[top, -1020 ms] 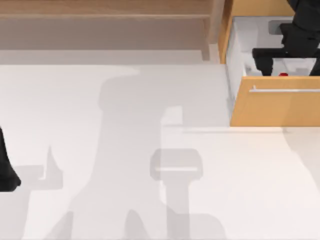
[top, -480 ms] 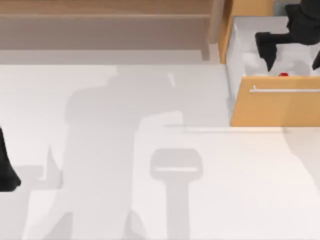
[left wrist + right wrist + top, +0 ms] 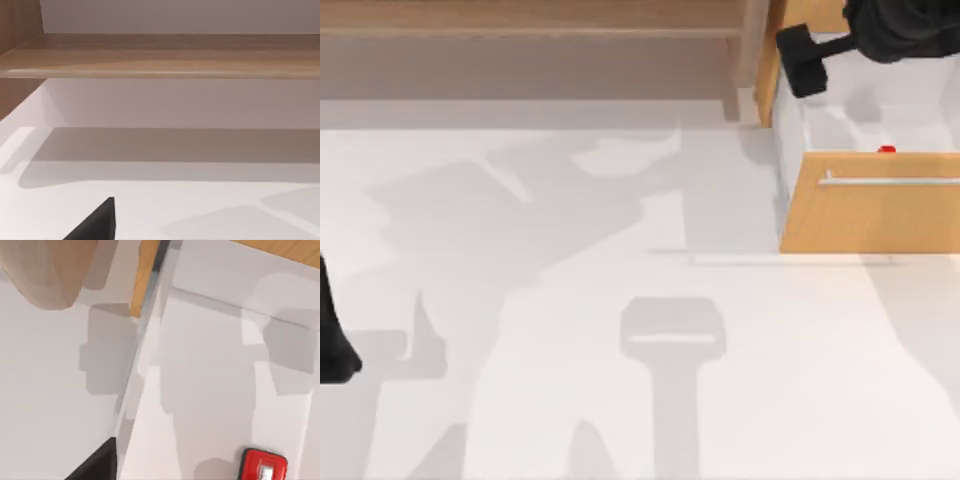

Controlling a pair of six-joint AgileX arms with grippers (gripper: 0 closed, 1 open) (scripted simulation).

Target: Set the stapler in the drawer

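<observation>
White tabletop point(image 3: 570, 400), long wooden shelf point(image 3: 520, 20) at back. Stapler point(image 3: 264, 466) lies inside open drawer point(image 3: 870, 215), just behind front panel. Step: retreat — lift straight, avoid drawer walls. Right gripper point(image 3: 802, 62) raised over drawer's rear left corner, grip state unreadable. Left gripper point(image 3: 335, 340) parked at table's left edge.
</observation>
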